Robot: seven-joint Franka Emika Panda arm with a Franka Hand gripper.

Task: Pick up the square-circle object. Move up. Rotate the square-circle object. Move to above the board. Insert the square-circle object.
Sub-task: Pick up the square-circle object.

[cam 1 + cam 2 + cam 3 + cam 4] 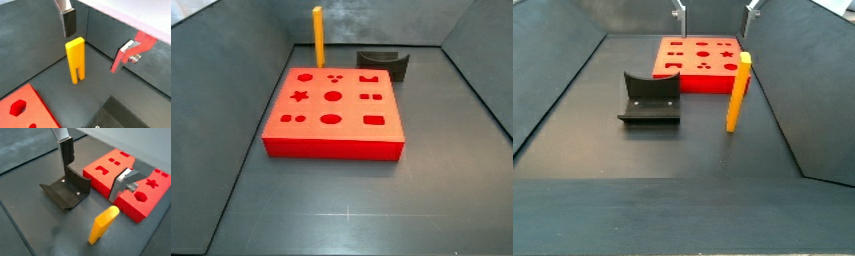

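Yellow bar (738, 92) stands upright beside the red board (334, 118); fixture (651, 96) nearby. Gripper (100, 37) above, spread, empty.

The gripper (716, 7) is cut off by the frame edge in a side view, only two finger tips showing, but they stand far apart, so it is open. In both wrist views one finger (69, 22) runs out of frame; the red part beside it (137, 47) is cropped too.

The red board (25, 108) shows only a corner in a wrist view. In a side view the yellow block (318, 38) has its lower end hidden behind the board, and the dark holder (382, 64) is partly hidden behind it as well.
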